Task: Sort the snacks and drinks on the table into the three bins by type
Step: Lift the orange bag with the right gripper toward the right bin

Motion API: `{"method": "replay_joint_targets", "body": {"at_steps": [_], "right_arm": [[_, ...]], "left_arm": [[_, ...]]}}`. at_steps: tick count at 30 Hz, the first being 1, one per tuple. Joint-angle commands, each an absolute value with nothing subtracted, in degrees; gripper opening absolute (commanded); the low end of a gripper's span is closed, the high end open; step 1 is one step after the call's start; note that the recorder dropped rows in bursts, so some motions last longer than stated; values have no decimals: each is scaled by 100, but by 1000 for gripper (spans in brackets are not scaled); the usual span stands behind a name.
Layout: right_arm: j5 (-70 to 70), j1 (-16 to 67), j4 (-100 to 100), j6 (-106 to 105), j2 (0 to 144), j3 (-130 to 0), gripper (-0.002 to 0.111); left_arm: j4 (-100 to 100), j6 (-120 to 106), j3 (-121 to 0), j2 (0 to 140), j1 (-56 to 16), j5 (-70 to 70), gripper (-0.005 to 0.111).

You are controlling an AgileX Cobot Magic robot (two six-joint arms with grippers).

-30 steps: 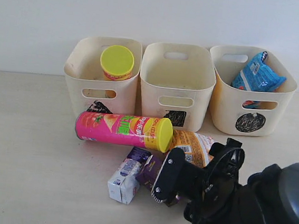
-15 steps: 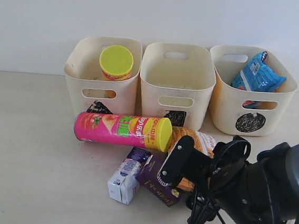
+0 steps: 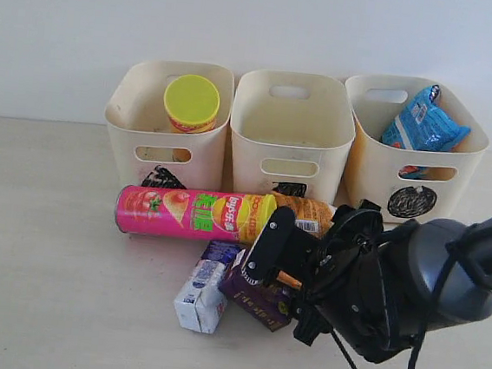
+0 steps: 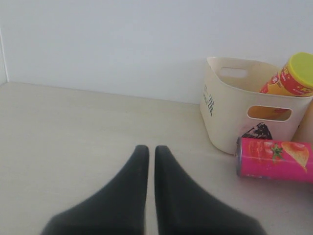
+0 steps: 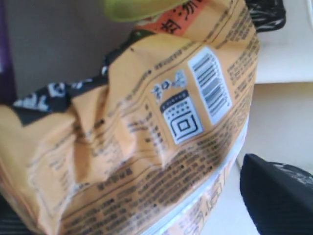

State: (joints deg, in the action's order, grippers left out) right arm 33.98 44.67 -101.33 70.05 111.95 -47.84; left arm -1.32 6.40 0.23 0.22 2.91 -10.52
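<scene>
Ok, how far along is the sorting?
Done: the yellow-red can stands in the left bin, the blue bag in the right bin. In hand: the right gripper, jaws open, straddles the orange bag on the table. To do: the pink can, white-blue carton and purple carton lie unsorted; nothing shows in the middle bin.

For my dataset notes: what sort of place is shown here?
Probably a robot test bench, not a home: a bare white wall, a pale beige table, and three identical cream plastic tubs marked with scribbled black shapes.
</scene>
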Motion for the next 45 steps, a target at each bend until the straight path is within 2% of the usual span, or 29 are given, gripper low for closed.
{"method": "replay_joint_targets", "body": {"at_steps": [1,4,7,8,20,45], "right_arm": [[3018,4449,-9995,7007,11585,-4806,72],[3019,4449,-9995,7007,11593,-4806,41],[3019,4449,-9995,7033,11583,-4806,5],[3019,4449,-9995,7050,11583,-4806,0],[2955,4449,-9619,6969,10882,-4806,0],[2877,4449,-7108,5483,7907,-4806,0]], "left_arm": [[-113,681,0,0,285,-1015,4],[-113,681,0,0,285,-1015,4],[-113,681,0,0,285,-1015,4],[-113,681,0,0,285,-1015,4],[-113,681,0,0,285,-1015,4],[-113,681,0,0,285,-1015,4]]}}
